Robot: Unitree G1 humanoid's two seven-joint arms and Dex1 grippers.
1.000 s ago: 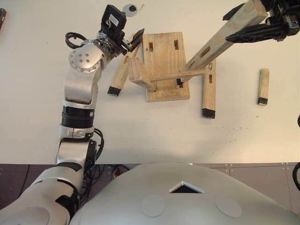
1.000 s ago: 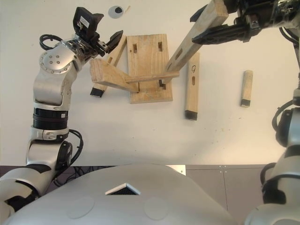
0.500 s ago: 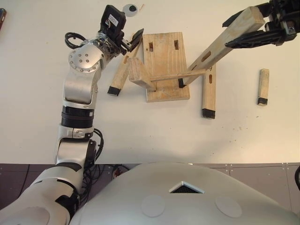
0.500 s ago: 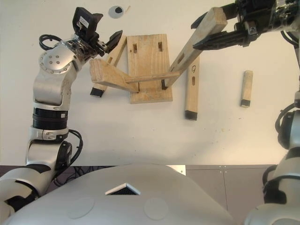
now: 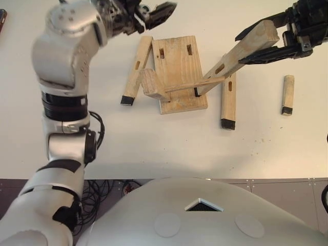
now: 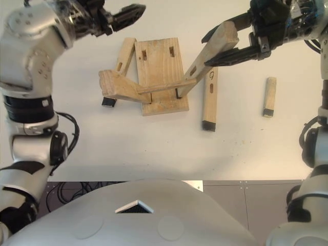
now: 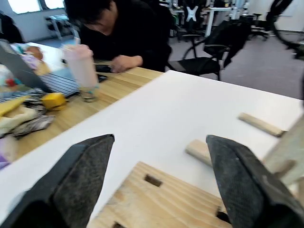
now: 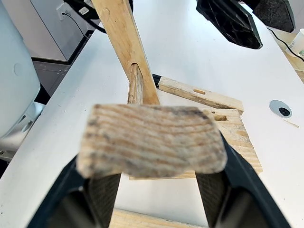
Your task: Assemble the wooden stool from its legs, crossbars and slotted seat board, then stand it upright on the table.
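The right jaws are clamped across the top end of one leg, which slants down to the slotted seat board lying flat on the surface and is joined by a thin crossbar to a second leg leaning at the board's left edge. The left jaws hang wide open and empty above the board's far-left corner. With only one grip on the frame, I judge the crossbar could twist out of its mortise, or the leg's foot could skid past its slot and shove the unheld board.
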